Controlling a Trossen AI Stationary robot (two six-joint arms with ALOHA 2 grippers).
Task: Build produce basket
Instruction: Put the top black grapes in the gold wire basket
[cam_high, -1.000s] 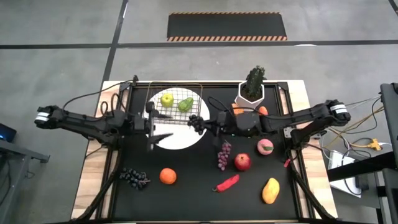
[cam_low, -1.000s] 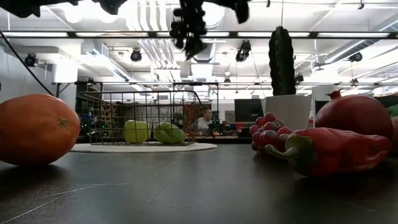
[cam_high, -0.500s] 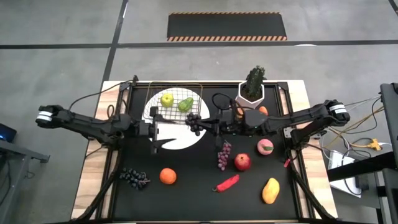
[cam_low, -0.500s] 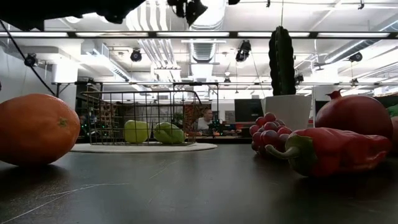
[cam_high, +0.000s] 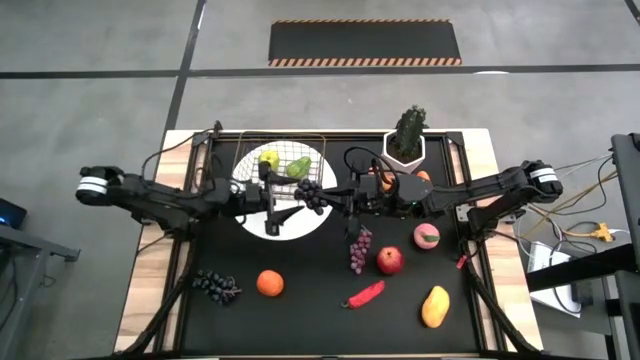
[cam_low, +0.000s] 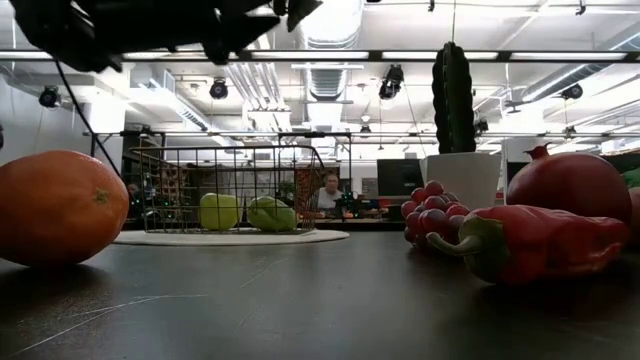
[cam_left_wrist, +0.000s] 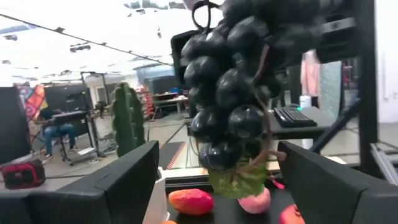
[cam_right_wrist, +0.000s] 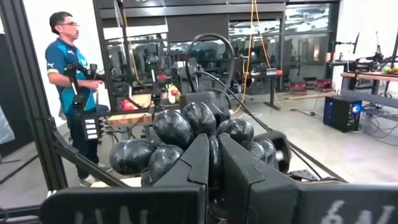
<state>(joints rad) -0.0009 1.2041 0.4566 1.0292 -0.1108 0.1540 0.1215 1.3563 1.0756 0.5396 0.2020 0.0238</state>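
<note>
A dark purple grape bunch (cam_high: 312, 192) hangs in my right gripper (cam_high: 328, 198), which is shut on it above the right edge of the white plate (cam_high: 262, 228). My left gripper (cam_high: 277, 212) is open just left of the bunch. In the left wrist view the bunch (cam_left_wrist: 236, 93) hangs between and beyond the open fingers; I see no touch. The wire basket (cam_high: 280, 165) stands on the plate, with a green apple (cam_high: 268, 158) and a green pear (cam_high: 298, 167) inside. The low view shows the basket (cam_low: 230, 190) but not the bunch. My right gripper pinches the grape bunch between its two fingers (cam_right_wrist: 245, 180), which reach in level from the table's right side. Grapes (cam_right_wrist: 174, 127) bulge out past the fingertips. The bunch is lifted clear and hangs down, its leafy lower end (cam_left_wrist: 233, 180) free.
On the black mat lie a second dark grape bunch (cam_high: 217, 285), an orange (cam_high: 269, 283), red grapes (cam_high: 358, 250), a pomegranate (cam_high: 390, 260), a chili (cam_high: 365, 294), a mango (cam_high: 435, 306) and a peach (cam_high: 427, 236). The potted cactus (cam_high: 405, 140) stands behind my right arm.
My left gripper has moved toward the table's right, over the plate, close up to the grape bunch, and has stayed open. My right gripper has raised the bunch, which has risen out of the top of the low view.
</note>
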